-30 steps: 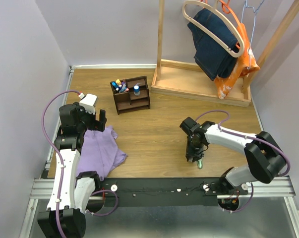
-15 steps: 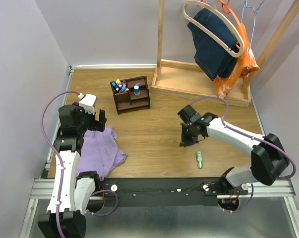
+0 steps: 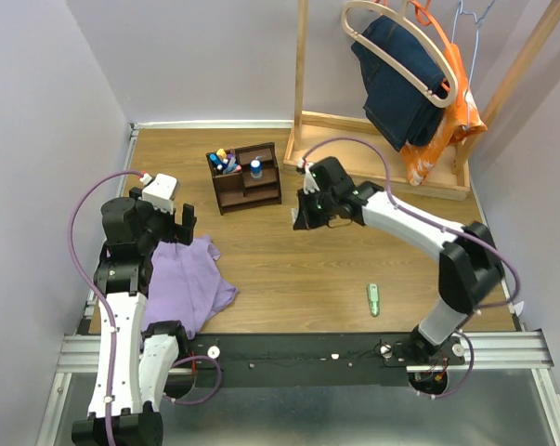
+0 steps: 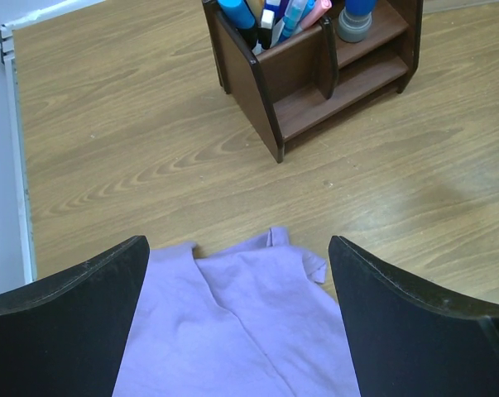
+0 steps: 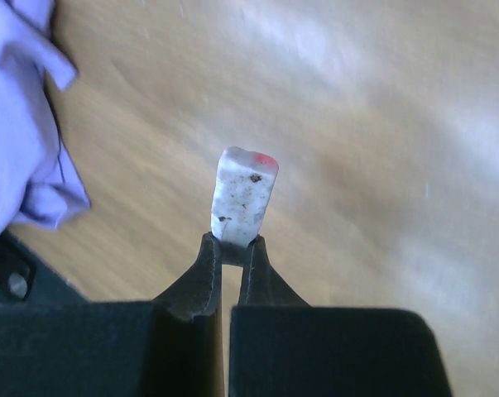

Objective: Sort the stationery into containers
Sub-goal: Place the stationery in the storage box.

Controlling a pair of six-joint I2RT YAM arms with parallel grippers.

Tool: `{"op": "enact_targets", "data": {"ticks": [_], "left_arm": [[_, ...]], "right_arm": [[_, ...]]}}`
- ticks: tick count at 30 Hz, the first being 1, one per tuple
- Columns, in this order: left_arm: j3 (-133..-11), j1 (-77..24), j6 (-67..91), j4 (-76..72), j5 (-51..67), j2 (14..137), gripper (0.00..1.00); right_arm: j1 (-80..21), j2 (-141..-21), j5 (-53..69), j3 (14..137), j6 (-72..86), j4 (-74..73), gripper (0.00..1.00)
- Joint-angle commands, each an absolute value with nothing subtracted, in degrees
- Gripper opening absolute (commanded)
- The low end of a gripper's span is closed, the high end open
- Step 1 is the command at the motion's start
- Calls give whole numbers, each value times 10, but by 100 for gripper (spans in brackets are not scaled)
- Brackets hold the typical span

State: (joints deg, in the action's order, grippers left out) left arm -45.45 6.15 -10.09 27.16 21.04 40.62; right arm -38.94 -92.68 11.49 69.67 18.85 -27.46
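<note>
Two arms: both raised over the table (image 3: 289, 269), one on either side of the organiser (image 3: 247, 177).
Right gripper (image 5: 231, 248): clenched on a small white piece (image 5: 244, 197) with a red spot at its tip, just right of the organiser.
Left gripper (image 4: 237, 241): jaws released, nothing between them, hovering over the purple cloth (image 4: 249, 322) near the organiser's front-left.
Pens (image 4: 274, 12): bunched upright in the organiser's left compartment.
Cylinder (image 4: 354, 21): upright on the organiser's right shelf.
Green piece (image 3: 373, 299): flat on the table, well apart from the organiser, front-right.
</note>
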Motion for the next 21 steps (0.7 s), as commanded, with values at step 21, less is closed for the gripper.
{"op": "enact_targets", "data": {"ticks": [21], "left_arm": [[-435, 54, -206, 290, 207, 376, 99]], "right_arm": [[-410, -1278, 126, 1065, 139, -250, 1]]}}
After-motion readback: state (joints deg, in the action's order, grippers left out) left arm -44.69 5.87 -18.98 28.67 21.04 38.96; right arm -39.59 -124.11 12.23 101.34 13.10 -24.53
